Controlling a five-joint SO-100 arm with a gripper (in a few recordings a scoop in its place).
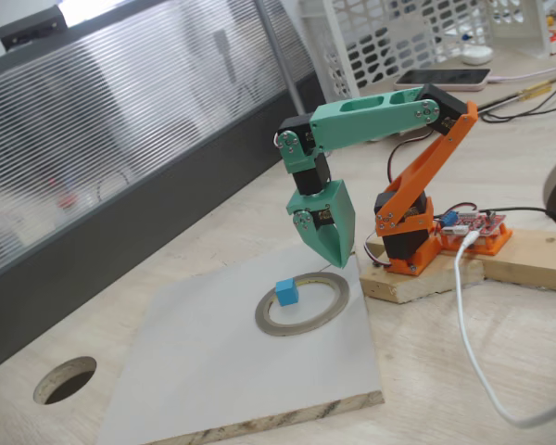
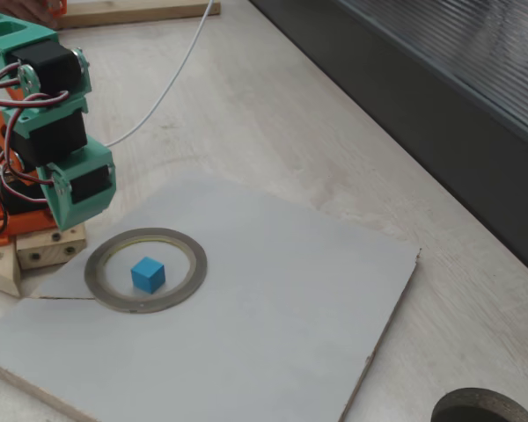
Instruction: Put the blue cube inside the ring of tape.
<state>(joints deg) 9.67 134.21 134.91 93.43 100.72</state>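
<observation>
Blue cube point(image 1: 285, 292) sits on the white board point(image 1: 213, 371), inside the ring of tape point(image 1: 302, 304). In both fixed views it rests flat and upright, with bare board showing between it and the inner edge on most sides; in one fixed view point(image 2: 148, 274) it lies a little off-centre, nearer the ring's far-left arc. Cube looks small, bright sky-blue, plain faces, sharp edges, top face lighter than the sides. Ring is a flat thin hoop point(image 2: 145, 269), grey-tan with a shiny rim, several cube-widths across, lying flat on the board. My fingers point(image 1: 334, 255) hang above the ring's far edge, pointing down, apart from the cube and holding nothing; they look pressed together into one green wedge tip. In the other fixed view my green finger block point(image 2: 81, 189) is above the ring's far-left rim, tips hidden, so I can't tell the gap there. Orange base point(image 1: 410, 232) stands on a wooden block point(image 1: 426, 278) beside the board, on the desk point(image 1: 500, 371). Round hole point(image 1: 65, 380) in the desk is well away from the ring.
</observation>
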